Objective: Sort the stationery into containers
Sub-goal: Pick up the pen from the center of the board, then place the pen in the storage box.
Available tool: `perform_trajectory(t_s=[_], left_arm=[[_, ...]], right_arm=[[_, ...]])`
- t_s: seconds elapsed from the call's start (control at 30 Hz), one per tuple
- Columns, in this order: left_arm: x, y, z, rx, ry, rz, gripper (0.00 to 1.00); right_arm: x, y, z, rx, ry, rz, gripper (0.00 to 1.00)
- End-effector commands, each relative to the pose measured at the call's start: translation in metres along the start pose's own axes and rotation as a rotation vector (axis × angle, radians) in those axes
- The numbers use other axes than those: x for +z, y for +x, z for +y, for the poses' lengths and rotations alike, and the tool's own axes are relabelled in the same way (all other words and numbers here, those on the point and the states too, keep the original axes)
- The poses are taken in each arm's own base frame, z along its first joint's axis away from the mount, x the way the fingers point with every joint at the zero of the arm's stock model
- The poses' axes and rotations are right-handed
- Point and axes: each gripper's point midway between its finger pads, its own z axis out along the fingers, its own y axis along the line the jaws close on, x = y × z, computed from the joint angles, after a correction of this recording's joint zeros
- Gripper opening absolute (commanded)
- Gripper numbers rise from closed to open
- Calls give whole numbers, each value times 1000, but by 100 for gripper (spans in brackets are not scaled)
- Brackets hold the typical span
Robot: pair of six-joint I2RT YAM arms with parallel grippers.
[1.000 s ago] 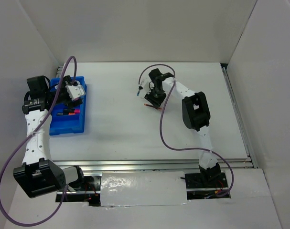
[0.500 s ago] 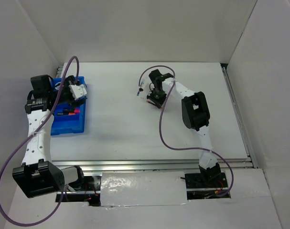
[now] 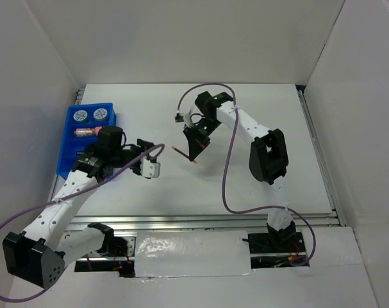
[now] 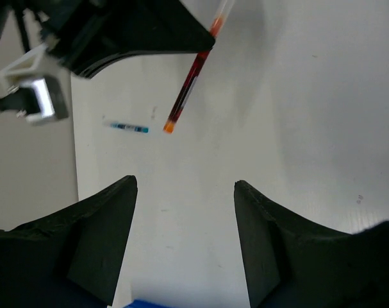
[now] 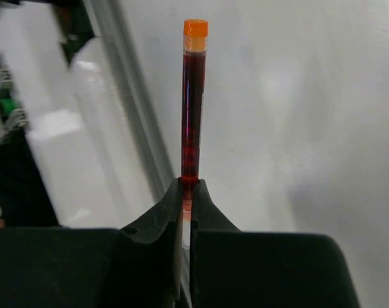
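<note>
**A:** Left fingers hang wide and empty just right of the blue tray, aimed at the red pen. Handoff, you think?

**B:** Looks like it. Right fingers, further right of the tray, pinch that pen by one end, up off the counter. I'd close the left ones on its bare middle before the right lets go. Blue pen lies on the counter beyond, well right of the tray.
</note>
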Motion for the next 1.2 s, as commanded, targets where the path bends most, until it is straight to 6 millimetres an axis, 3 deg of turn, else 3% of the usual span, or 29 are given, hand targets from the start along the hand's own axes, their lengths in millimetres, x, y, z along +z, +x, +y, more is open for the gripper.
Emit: perform_trajectory(t_s=[0.0,0.13,0.37,0.67,0.93,1.07,1.17], left_arm=[[16,-8,-4,164,8,35,74],[34,-18,-15,206,38,41,73],[57,-24,-26,217,81,39,68],[66,-33,-34,255,125,4,52],[67,-35,-43,274,167,-24,46],[68,-37,-45,264,180,-25,28],[67,-37,-46,248,181,-25,27]], right_arm=[[-9,2,72,126,-271,-1,0],[-5,-1,97,221,-439,-27,0],[-6,0,116,269,-541,-41,0],[-2,4,123,279,-563,-26,0],[-2,3,125,275,-560,-24,0],[-2,2,126,274,-563,-24,0],[-2,2,128,262,-560,-21,0]])
